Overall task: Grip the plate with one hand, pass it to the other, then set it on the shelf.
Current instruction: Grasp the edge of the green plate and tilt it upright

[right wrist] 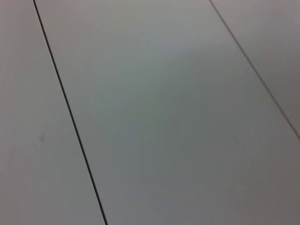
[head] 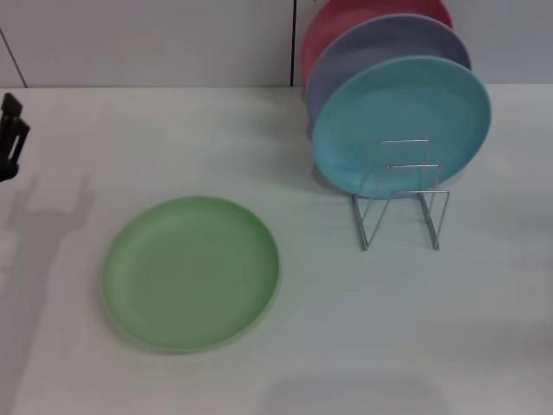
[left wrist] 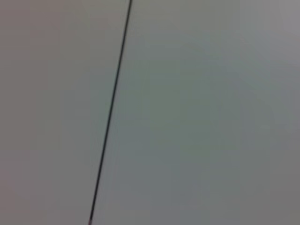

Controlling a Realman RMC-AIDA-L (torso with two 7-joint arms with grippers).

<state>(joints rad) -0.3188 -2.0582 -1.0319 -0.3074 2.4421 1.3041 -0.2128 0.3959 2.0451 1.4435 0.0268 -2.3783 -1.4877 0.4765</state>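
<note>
The light green plate (head: 191,272) lies flat on the white table, left of centre in the head view. The silver wire shelf (head: 402,203) stands to its right, with empty upright loops at its front. At the far left edge, only a black part of my left gripper (head: 10,134) shows, well apart from the plate. My right gripper is out of view. Both wrist views show only pale panels with dark seams.
A turquoise-blue plate (head: 402,121), a lavender plate (head: 363,52) and a red plate (head: 333,26) stand upright in the back of the rack. The table's far edge meets a pale wall (head: 147,39).
</note>
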